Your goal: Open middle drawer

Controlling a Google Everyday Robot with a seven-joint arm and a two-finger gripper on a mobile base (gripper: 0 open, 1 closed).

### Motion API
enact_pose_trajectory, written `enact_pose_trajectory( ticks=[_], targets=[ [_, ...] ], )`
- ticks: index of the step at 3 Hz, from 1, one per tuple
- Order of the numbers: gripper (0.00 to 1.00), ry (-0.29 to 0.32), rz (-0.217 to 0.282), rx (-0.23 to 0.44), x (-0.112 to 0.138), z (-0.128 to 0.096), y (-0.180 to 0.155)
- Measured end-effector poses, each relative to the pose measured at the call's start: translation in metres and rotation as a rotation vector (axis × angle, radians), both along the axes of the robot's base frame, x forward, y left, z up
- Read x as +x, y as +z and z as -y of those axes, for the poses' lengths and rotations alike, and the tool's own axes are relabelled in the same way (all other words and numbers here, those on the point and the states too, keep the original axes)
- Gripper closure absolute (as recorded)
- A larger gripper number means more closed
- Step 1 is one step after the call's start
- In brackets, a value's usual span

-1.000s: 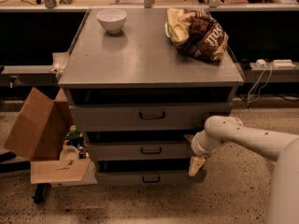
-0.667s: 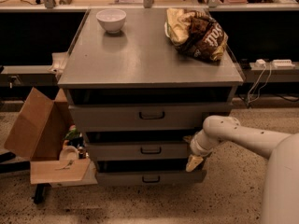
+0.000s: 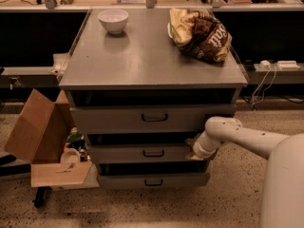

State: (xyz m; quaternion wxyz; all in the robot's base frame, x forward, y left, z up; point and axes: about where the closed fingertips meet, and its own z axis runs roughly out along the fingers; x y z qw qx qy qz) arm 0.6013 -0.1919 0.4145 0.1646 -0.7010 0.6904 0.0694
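The grey cabinet [image 3: 152,56] has three drawer fronts, all standing slightly out. The middle drawer [image 3: 123,154] is the grey front with a small black centre handle [image 3: 153,152], between the taller top drawer [image 3: 114,120] and the lowest drawer [image 3: 123,181]. My white arm [image 3: 237,136] reaches in from the right. My gripper [image 3: 194,154] sits at the right end of the middle drawer front, well to the right of its handle. Its tip is partly hidden in the dark gap by the drawer's edge.
A white bowl [image 3: 113,20] and a brown snack bag [image 3: 202,33] lie on the cabinet top. An open cardboard box [image 3: 35,132] and small items on a low cart [image 3: 61,175] stand at the cabinet's left. A power strip [image 3: 278,64] and cables are at the right.
My gripper has moved down and slightly left, at the right end of the middle drawer front. The drawers have not visibly moved.
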Motion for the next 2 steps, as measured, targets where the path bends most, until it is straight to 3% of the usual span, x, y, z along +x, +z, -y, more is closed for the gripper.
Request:
enact_pose_trajectory(
  ticks=[1, 2],
  targets=[
    [0.95, 0.000, 0.000, 0.000, 0.0051, 0.0006, 0.0067],
    [1.00, 0.000, 0.000, 0.000, 0.0078, 0.0010, 0.0121]
  ],
)
